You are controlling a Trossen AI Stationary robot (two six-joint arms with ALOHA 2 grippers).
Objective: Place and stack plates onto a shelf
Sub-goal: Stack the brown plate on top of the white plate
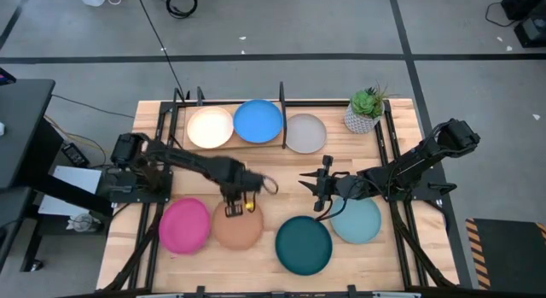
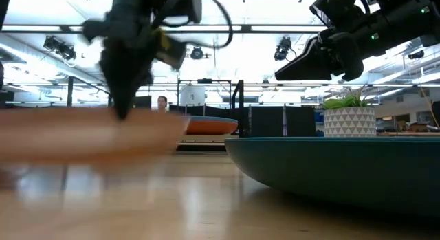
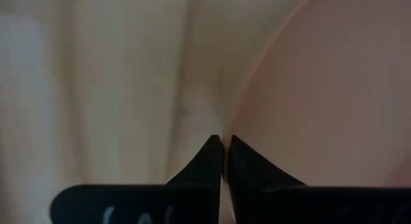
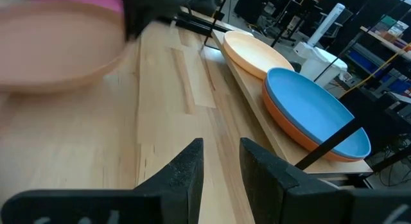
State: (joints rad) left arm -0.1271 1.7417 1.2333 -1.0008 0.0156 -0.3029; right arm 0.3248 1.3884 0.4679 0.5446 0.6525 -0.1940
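Left gripper (image 1: 235, 204) w/ fingers pinched shut, tips at far rim of peach plate (image 1: 238, 227); right gripper (image 1: 314, 189) slightly open, waiting mid-table.

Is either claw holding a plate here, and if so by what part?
The left claw is shut at the far rim of the peach plate; it pinches the rim. The right claw holds nothing.

Left claw (image 3: 223, 150) (fingertips nearly touching) at peach plate (image 3: 334, 102) rim, above tabletop (image 3: 109, 89).
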